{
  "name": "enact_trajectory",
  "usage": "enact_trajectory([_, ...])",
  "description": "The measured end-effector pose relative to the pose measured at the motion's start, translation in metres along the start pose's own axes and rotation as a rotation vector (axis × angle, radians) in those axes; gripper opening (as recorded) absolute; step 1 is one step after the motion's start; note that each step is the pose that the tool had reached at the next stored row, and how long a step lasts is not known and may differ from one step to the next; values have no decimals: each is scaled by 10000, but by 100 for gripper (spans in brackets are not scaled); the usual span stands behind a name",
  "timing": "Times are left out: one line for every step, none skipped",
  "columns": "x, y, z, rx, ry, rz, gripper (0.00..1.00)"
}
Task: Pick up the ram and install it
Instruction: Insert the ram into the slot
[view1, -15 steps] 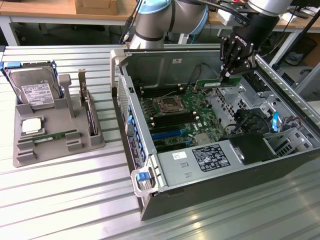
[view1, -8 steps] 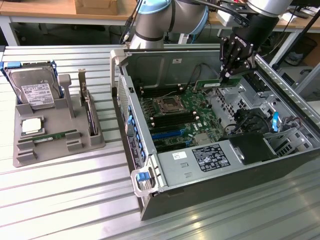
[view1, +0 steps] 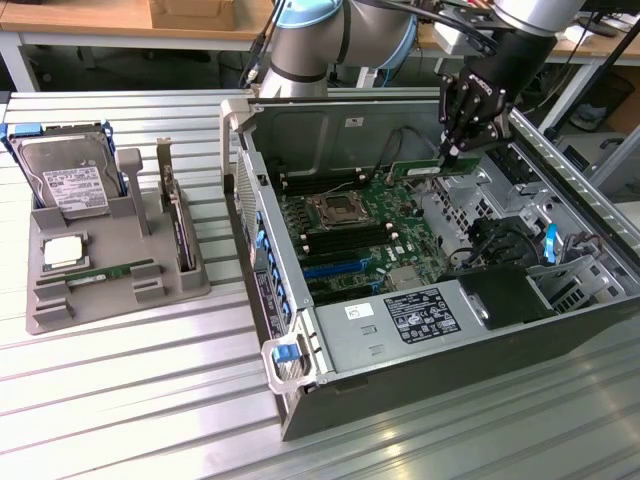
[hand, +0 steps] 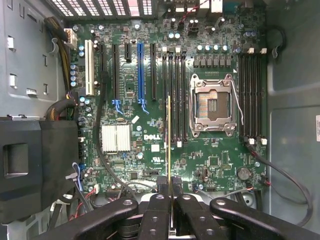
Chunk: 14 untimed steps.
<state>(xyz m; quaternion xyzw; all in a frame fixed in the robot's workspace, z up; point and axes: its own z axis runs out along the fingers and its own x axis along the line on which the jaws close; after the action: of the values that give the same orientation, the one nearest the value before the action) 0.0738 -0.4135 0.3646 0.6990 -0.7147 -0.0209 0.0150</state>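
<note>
My gripper (view1: 452, 155) hangs over the open computer case (view1: 600, 300), shut on the ram (view1: 425, 168), a thin green stick that juts toward the exterior view's left above the motherboard (view1: 400, 250). In the wrist view the ram (hand: 169, 135) shows edge-on, pinched between the black fingertips (hand: 161, 186) of the gripper (hand: 169, 184). It lines up over the dark memory slots (hand: 175, 95) beside the processor socket (hand: 212, 106) and is held above them. A second ram stick (view1: 105, 272) lies in the grey tray (view1: 50, 310).
The tray at the exterior view's left also holds a hard drive (view1: 70, 180), a square silver processor chip (view1: 62, 252) and an upright expansion card (view1: 180, 225). Cables (hand: 280, 175), a black drive cage (hand: 35, 165) and the case walls ring the motherboard.
</note>
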Motion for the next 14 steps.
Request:
enact_trajectory([0, 0, 2, 0, 0, 0, 12])
enact_trajectory([0, 0, 6, 0, -1, 0, 12])
enact_trajectory([0, 0, 8, 0, 0, 0, 12])
enact_trajectory([0, 0, 11, 0, 0, 0, 12])
enact_trajectory([0, -1, 12, 0, 0, 0, 12])
enact_trajectory([0, -1, 14, 0, 0, 0, 12])
enact_trajectory([0, -1, 16, 0, 0, 0, 12])
enact_trajectory([0, -1, 18, 0, -1, 0, 12])
enact_trajectory([0, -1, 19, 0, 0, 0, 12])
enact_trajectory([0, -1, 20, 0, -1, 0, 12])
enact_trajectory([0, -1, 22, 0, 0, 0, 12])
enact_trajectory([0, -1, 23, 0, 0, 0, 12])
enact_trajectory([0, -1, 25, 0, 0, 0, 12])
enact_trajectory([0, -1, 27, 0, 1, 0, 12])
